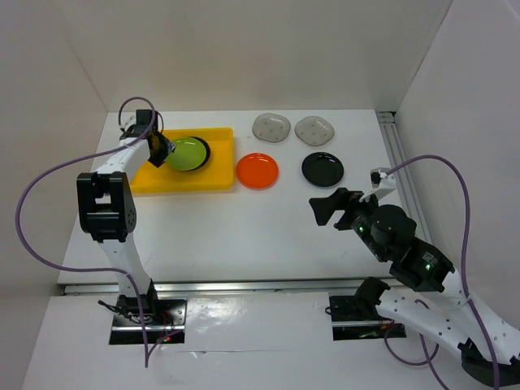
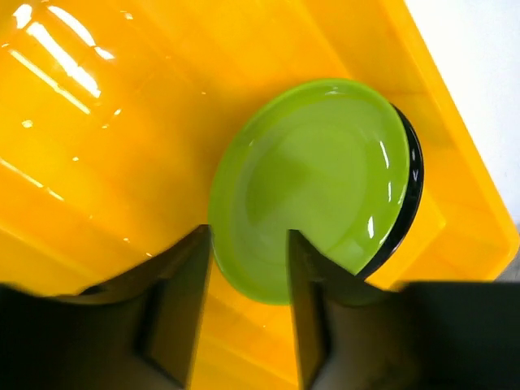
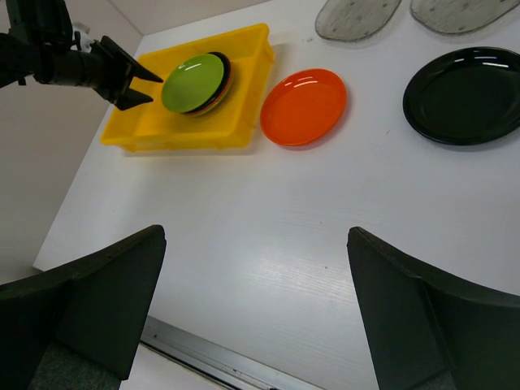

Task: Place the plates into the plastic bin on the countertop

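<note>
A: Where is the lime one, and what is your left tool doing?

B: The green plate lies in the yellow bin, tilted on a stack, with a lower black plate showing past its rim. My left tool hangs at its near edge with fingers apart and the rim just inside the gap. It isn't pinched, so I judge it let go.

A: Why tilted?

B: I'd guess it leans on the pile instead of nesting flat.

A: What do the views add?

B: My left wrist shows the gap; my right wrist shows the lean. From above I see what waits on the counter — an orange plate, a loose black plate and two grey dishes. My right tool hovers spread wide, holding nothing — probably ready for those.
</note>
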`<state>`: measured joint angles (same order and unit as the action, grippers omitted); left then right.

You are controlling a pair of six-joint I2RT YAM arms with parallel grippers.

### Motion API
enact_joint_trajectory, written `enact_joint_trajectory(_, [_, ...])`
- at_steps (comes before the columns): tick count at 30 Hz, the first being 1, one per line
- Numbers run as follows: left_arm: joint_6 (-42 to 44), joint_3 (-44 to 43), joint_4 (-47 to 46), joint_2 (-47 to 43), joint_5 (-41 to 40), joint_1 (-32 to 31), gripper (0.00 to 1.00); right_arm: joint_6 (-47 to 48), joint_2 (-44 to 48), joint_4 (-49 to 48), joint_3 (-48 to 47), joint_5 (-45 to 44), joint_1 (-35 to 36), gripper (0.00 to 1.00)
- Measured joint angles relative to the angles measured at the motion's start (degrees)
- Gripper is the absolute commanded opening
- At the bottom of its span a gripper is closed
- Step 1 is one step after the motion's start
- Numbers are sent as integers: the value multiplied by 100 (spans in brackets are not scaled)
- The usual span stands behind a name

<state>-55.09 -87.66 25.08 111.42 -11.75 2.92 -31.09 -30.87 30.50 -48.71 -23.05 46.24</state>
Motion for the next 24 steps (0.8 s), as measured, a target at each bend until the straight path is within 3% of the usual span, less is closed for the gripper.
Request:
enact_joint_trajectory(3, [96,28,-114,0,175,0,76,2,-20,-44,0,22,0,100])
enact_joint_trajectory(7, [116,-94,15,22,332,0,79,-31,-44,-55,2,48,0,100])
enact_joint_trajectory(14, [120,-96,125,-212,365,-295,94,-59,-48,-85,20,83,0,100])
enact_joint_trajectory(16, [186,-20,57,-533,330,-741,100,-59,-48,-83,39,66,0,100])
enact_joint_trajectory(20, [308,356,-544,-1362,535,-2247,100,-92,9,39,-20,-240,0,100])
enact_joint_trajectory(24, [229,450,-1314,-1379,892,-3567,100,-149,92,376,-450,-654,0,100])
